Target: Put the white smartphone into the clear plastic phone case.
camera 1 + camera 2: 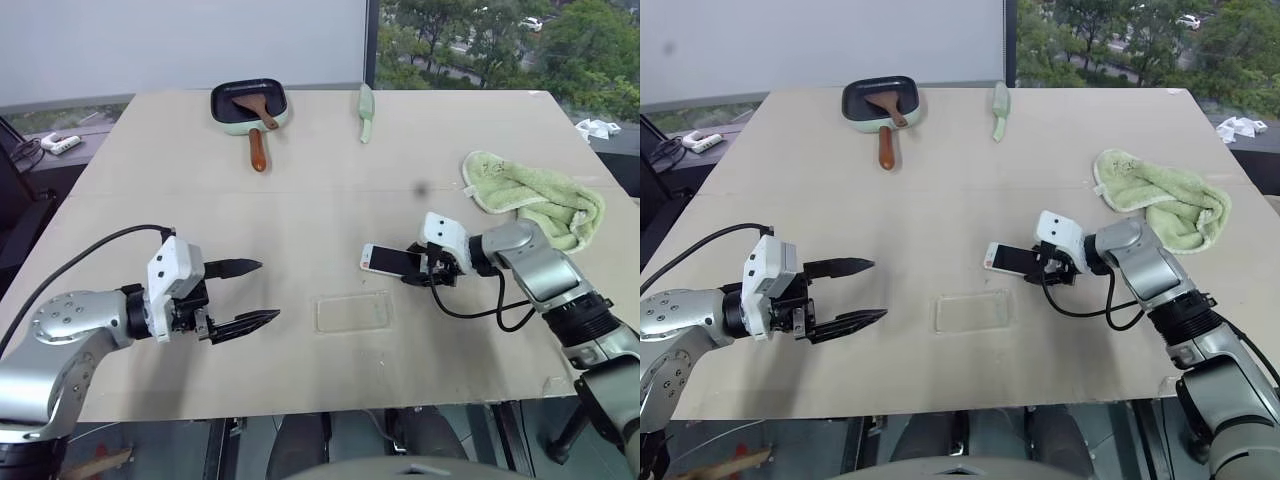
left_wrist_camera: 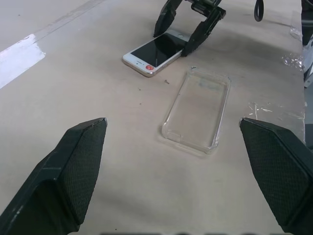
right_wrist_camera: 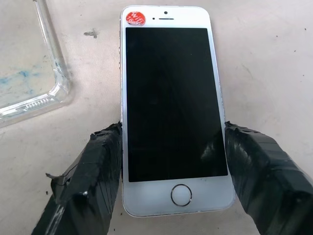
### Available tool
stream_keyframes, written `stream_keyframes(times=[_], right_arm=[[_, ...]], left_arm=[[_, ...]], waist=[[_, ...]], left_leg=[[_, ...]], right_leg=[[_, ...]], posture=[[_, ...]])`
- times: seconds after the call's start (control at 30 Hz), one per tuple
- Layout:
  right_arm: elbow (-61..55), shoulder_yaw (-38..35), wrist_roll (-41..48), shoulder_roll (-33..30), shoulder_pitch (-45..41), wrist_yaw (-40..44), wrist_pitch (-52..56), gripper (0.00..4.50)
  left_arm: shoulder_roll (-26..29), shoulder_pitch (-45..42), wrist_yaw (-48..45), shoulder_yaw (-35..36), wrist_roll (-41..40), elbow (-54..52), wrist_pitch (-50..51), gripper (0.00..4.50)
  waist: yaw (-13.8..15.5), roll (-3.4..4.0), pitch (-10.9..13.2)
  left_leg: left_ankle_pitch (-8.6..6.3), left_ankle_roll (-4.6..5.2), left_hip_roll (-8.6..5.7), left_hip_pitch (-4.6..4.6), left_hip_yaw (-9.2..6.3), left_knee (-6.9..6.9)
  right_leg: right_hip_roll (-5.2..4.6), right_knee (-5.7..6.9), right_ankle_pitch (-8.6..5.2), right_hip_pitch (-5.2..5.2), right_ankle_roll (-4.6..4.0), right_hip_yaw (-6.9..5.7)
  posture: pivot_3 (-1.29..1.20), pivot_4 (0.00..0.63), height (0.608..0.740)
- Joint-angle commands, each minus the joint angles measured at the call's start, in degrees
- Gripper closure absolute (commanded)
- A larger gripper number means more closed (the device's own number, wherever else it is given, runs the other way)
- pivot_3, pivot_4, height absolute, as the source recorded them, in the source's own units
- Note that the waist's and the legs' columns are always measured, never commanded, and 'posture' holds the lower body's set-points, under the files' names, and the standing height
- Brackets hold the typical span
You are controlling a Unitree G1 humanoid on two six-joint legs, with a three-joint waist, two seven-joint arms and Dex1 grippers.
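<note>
The white smartphone lies flat, screen up, on the tan table, right of centre. My right gripper straddles its home-button end, with both taped fingers pressed against the phone's long edges. The clear plastic phone case lies open side up just in front of the phone, a little to its left. My left gripper hovers open and empty over the left part of the table, pointing toward the case.
At the back of the table sit a pale green pan with a wooden spatula and a pale green utensil. A crumpled green towel lies at the right, behind my right arm. A black cable loops beside my right wrist.
</note>
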Motion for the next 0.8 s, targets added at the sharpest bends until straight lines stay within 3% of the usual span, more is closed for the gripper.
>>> stream_keyframes(times=[0.03,0.13,0.27,0.3,0.47,0.5,0.57,0.63,0.8], right_arm=[[2.54,1.15,-1.21,-0.44,1.66,-0.44,4.66,1.73],[4.25,1.26,-1.29,0.09,1.27,-0.78,5.65,1.73],[6.28,3.73,-3.07,-0.51,1.31,-0.23,6.14,0.06],[7.23,3.74,-3.53,-0.09,1.17,-1.20,6.02,0.01],[8.40,5.16,-4.68,-0.21,1.33,-1.23,4.63,0.01],[8.24,4.88,-4.40,0.01,1.51,-1.35,4.96,0.42],[7.86,5.10,-4.28,-0.06,1.74,-0.85,5.03,0.68],[7.67,5.14,-4.26,-0.10,1.92,-0.66,5.11,1.46],[7.26,4.98,-3.92,0.03,2.07,-0.24,5.25,1.57]], left_arm=[[0.38,-0.38,-0.38,0.44,0.28,-0.18,-1.25,0.00],[0.19,-0.24,-0.42,0.33,0.67,0.14,-1.64,0.00],[-0.08,0.17,-0.25,0.67,0.96,0.51,-1.92,0.00],[-0.08,0.34,-0.31,0.73,1.05,0.65,-2.08,0.00],[0.04,0.92,-0.48,0.97,1.21,1.06,-2.59,0.00],[0.07,0.96,-0.49,1.01,1.24,1.16,-2.65,0.00],[0.14,0.99,-0.53,1.10,1.28,1.34,-2.76,0.00],[0.17,1.00,-0.56,1.17,1.32,1.49,-2.85,0.00],[0.13,0.93,-0.67,1.03,1.56,1.93,-3.29,0.00]], waist=[[0.02,0.00,0.00],[0.00,-0.06,-0.05],[0.00,-0.16,-0.20],[-0.03,-0.24,-0.27],[0.02,-0.51,-0.73],[0.04,-0.58,-0.78],[0.05,-0.67,-0.86],[0.03,-0.65,-0.88],[0.04,-0.65,-0.90]], left_leg=[[0.00,0.00,0.00,0.00,0.00,-0.01],[0.00,0.00,0.00,0.00,0.02,-0.01],[0.00,0.00,0.00,0.01,0.01,-0.01],[0.00,0.00,0.00,0.03,0.04,-0.01],[0.00,0.01,-0.01,0.13,0.05,-0.01],[0.00,0.00,-0.02,0.13,0.04,-0.01],[0.00,0.00,-0.03,0.12,0.04,-0.01],[0.00,0.01,-0.03,0.12,0.05,-0.01],[-0.01,0.01,-0.04,0.12,0.03,-0.01]], right_leg=[[0.00,0.00,0.00,0.00,0.00,0.00],[0.00,-0.02,0.00,0.01,0.00,0.01],[-0.01,-0.02,0.00,0.01,-0.01,0.00],[-0.03,-0.02,0.00,0.01,-0.01,0.01],[-0.10,-0.01,-0.01,0.03,-0.02,-0.01],[-0.16,-0.01,-0.01,0.03,-0.02,-0.03],[-0.21,-0.02,-0.01,0.04,-0.02,-0.07],[-0.35,-0.03,-0.01,0.04,-0.01,-0.07],[-0.38,-0.03,-0.01,0.04,-0.01,-0.14]], posture=[[0.00,0.150,0.740],[0.00,0.150,0.740],[0.00,0.150,0.740],[0.00,0.150,0.740],[0.00,0.150,0.740],[0.00,0.150,0.740],[0.00,0.150,0.740],[0.00,0.150,0.740],[0.00,0.150,0.740]])
